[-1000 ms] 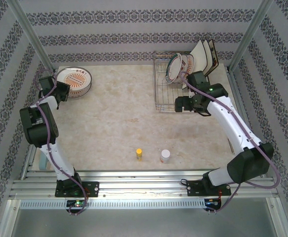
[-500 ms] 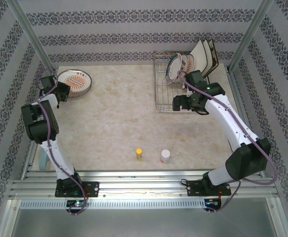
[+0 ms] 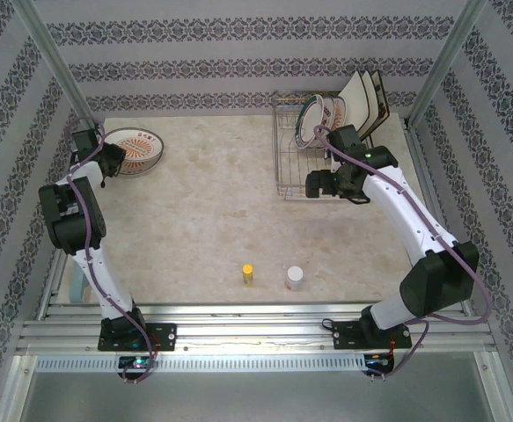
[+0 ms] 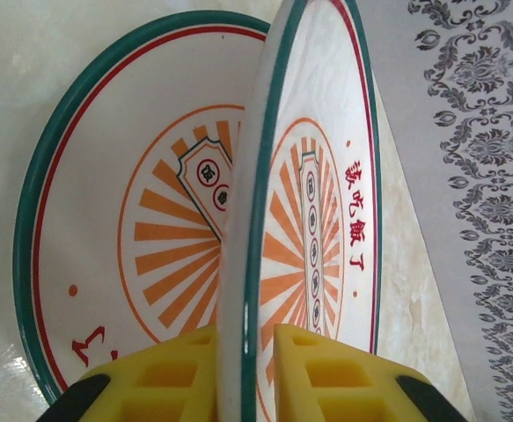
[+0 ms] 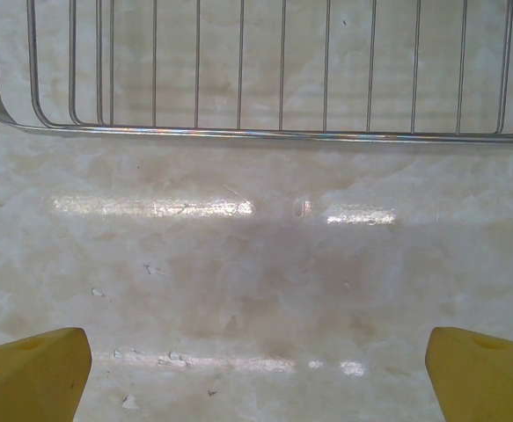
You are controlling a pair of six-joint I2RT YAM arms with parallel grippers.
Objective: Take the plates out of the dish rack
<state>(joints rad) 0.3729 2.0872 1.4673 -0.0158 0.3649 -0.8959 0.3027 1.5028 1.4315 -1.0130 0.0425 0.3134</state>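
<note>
Near edge of cream marbled table (image 3: pixel 194 211): two small bottles stood upright, one yellow-capped bottle (image 3: pixel 248 274), one white-capped bottle (image 3: pixel 294 278), well apart from arms; judged no part of task

Mid right: right gripper (image 3: pixel 311 185) was empty, yellow fingers (image 5: pixel 27 360) spread wide, well above table just before silver wire dish rack (image 3: pixel 296 167); judged staged for next pick

Far left: left gripper (image 4: pixel 245 343) clamped rim of round white plate with orange sunburst centre and green rim (image 4: pixel 318 220), held on edge over second identical plate (image 4: pixel 106 229) lying flat; judged mid set-down; unloaded count: two

Far right, in rack: three round plates (image 3: pixel 313 123) stood in slots; square cream plates (image 3: pixel 366 97) leaned behind, at least two, overlap prevented exact count
</note>
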